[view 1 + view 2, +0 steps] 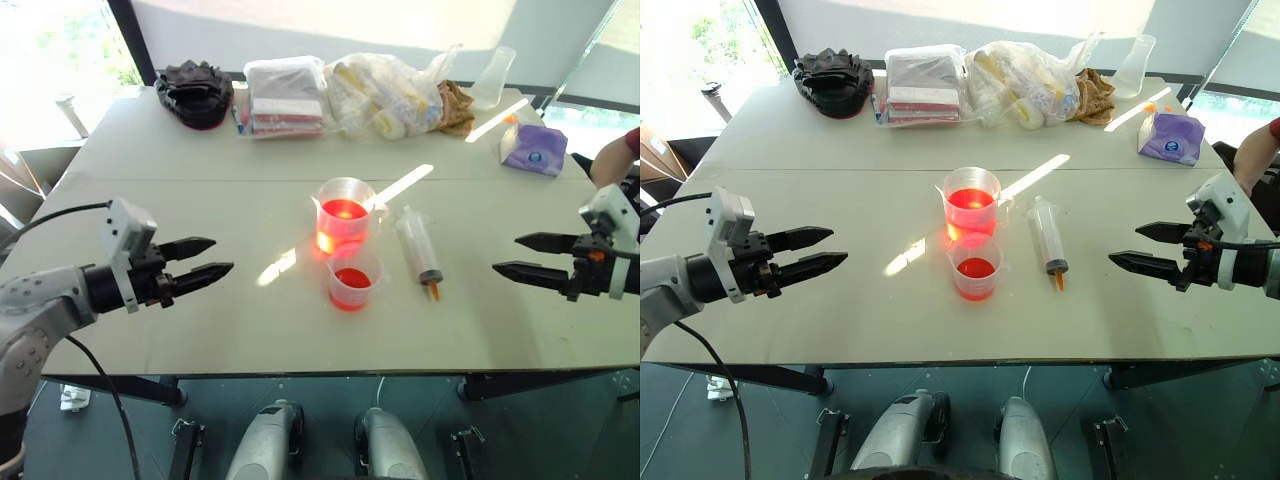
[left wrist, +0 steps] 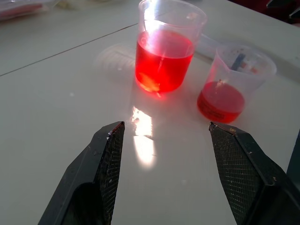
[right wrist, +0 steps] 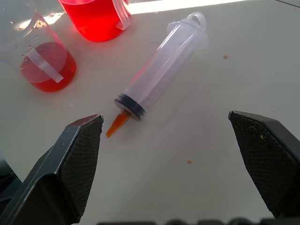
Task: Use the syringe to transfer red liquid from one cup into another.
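The taller handled beaker (image 1: 344,212) stands mid-table, holding red liquid (image 1: 342,214). Just in front of it stands the shorter clear cup (image 1: 352,277) with a shallow layer of red liquid (image 2: 220,101). To their right the syringe (image 1: 419,246) lies flat on the table, orange tip (image 3: 117,123) toward the front edge. My left gripper (image 1: 205,261) hovers open over the table, left of the cups, pointing at them. My right gripper (image 1: 520,255) hovers open to the right of the syringe, pointing at it. Neither holds anything.
Along the far edge lie a black object (image 1: 195,93), a clear bag of packets (image 1: 286,96), a bulging plastic bag (image 1: 385,92), a clear conical flask (image 1: 492,77) and a purple tissue pack (image 1: 534,148). A person's arm (image 1: 612,160) shows at the right edge.
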Available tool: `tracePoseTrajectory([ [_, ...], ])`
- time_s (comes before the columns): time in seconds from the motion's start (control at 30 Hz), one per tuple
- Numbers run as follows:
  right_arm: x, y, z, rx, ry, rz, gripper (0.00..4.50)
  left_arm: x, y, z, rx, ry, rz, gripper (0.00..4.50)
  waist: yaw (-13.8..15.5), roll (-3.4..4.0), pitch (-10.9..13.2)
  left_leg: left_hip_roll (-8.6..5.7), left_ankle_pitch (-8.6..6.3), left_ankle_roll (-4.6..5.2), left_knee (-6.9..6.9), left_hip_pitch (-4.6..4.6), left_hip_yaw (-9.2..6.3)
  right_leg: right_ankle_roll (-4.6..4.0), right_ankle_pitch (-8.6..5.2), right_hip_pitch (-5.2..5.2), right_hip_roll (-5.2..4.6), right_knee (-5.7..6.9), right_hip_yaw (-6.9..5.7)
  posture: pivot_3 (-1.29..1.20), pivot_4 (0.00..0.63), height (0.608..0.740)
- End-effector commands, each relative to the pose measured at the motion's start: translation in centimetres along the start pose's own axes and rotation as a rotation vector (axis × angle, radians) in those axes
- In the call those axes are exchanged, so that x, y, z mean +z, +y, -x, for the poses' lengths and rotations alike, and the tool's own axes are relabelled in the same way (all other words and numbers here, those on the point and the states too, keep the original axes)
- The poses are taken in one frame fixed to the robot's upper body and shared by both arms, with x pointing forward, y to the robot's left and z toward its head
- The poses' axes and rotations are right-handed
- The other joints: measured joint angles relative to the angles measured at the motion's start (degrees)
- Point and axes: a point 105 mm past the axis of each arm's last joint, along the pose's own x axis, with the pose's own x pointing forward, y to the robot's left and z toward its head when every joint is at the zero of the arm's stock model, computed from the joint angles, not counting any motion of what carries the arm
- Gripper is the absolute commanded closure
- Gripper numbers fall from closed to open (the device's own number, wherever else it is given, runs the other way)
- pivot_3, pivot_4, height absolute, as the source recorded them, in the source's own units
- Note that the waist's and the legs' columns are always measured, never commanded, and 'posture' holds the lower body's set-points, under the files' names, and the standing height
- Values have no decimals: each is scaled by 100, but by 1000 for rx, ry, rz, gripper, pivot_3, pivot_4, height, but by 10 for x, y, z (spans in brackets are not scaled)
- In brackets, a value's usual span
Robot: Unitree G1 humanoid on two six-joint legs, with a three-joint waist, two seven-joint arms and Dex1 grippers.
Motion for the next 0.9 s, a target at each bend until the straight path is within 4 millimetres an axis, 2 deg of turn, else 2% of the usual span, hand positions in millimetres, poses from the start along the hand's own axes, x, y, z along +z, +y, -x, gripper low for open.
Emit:
tracePoseTrajectory([
  [0.03,6,1,3,15,-13,14,23,6,1,2,12,-16,-5,1494,8,0,0,0,0,1,-2,-3,1,0,0,4,0,0,0,0,150,740],
  [0.2,1,-5,-3,-17,2,60,23,9,6,4,51,-27,-12,1494,36,2,1,0,-2,2,-2,-8,1,1,1,4,0,-4,0,0,150,740],
  [0.5,5,-7,-10,-13,-22,33,23,9,5,8,55,-24,-5,1494,35,2,1,0,-3,2,-3,-7,2,1,0,-3,-1,-6,0,0,150,740],
  [0.6,8,-14,-12,-51,-24,-20,23,10,6,7,49,-28,-7,1494,34,3,1,0,-3,2,-3,-8,3,1,0,-5,-1,-6,1,0,150,740],
  [0.7,5,-16,-16,-49,59,-174,23,14,8,1,27,-37,-28,1494,39,3,1,0,-3,2,-3,-8,3,-1,0,-16,-1,-6,1,0,150,740],
  [0.77,16,-11,-19,-18,102,-178,23,21,16,-3,17,-49,-56,1494,35,13,3,0,-3,1,-4,-8,3,-1,0,-19,-2,-6,1,0,150,740],
  [0.9,53,-13,-27,4,126,-93,23,42,22,-4,-114,-10,-109,1494,-17,17,5,0,-3,1,-3,-30,8,-3,2,-49,-2,-1,3,0,150,740],
])
